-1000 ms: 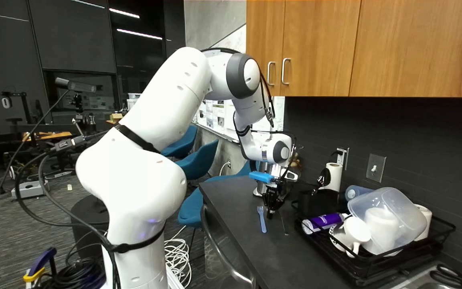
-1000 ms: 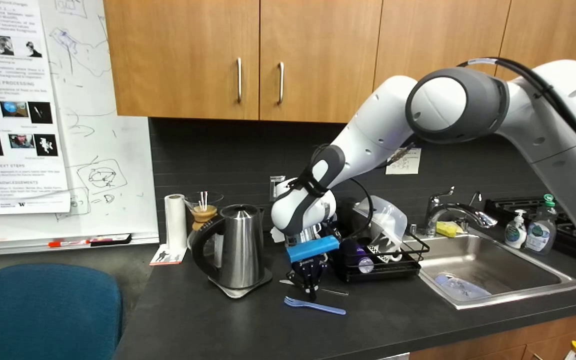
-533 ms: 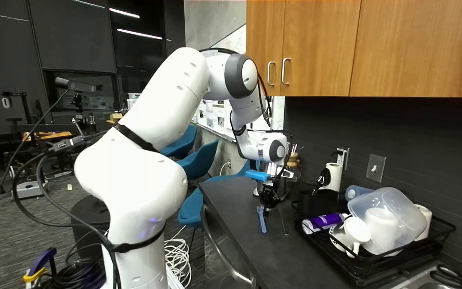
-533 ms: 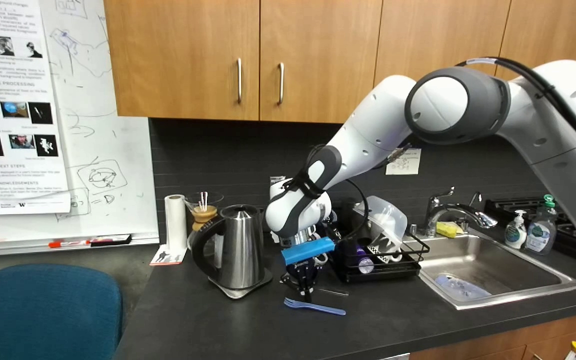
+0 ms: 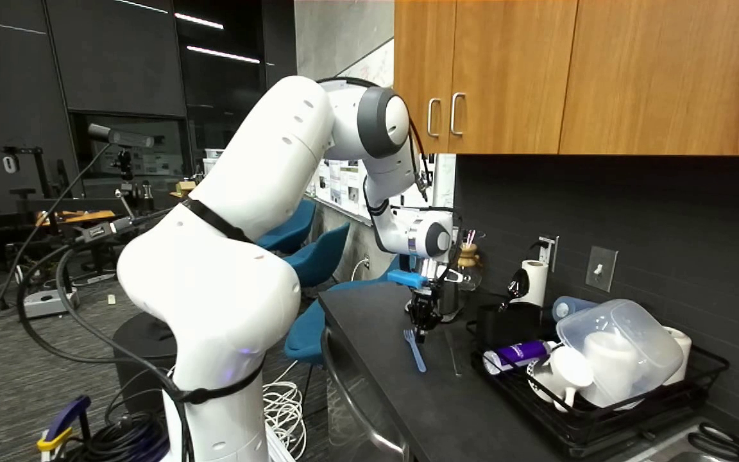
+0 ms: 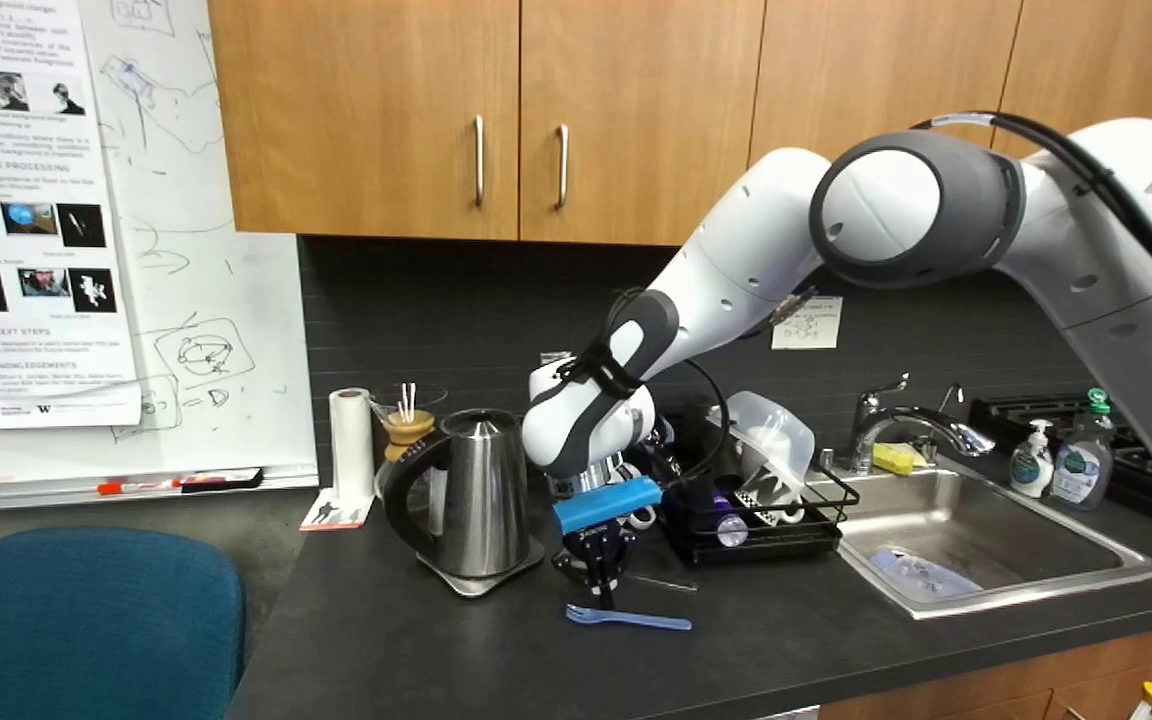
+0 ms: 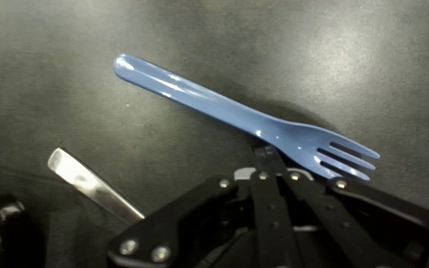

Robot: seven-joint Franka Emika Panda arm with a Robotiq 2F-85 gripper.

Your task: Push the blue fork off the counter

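Glossy, rnd-ended blue fork (image 7: 233,113) lies on mottled dk counter (image 6: 436,650), gripper (image 7: 267,152) jaws together by its neck.

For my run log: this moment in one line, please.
fork: on counter, ungripped | gripper: shut, at fork's neck | contact: likely | push-off: not done

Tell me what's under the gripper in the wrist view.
The gripper covers part of the counter and of a silver utensil. One end of the utensil shows; the rest is hidden, so its kind can't be told. The blue fork lies almost wholly in sight.
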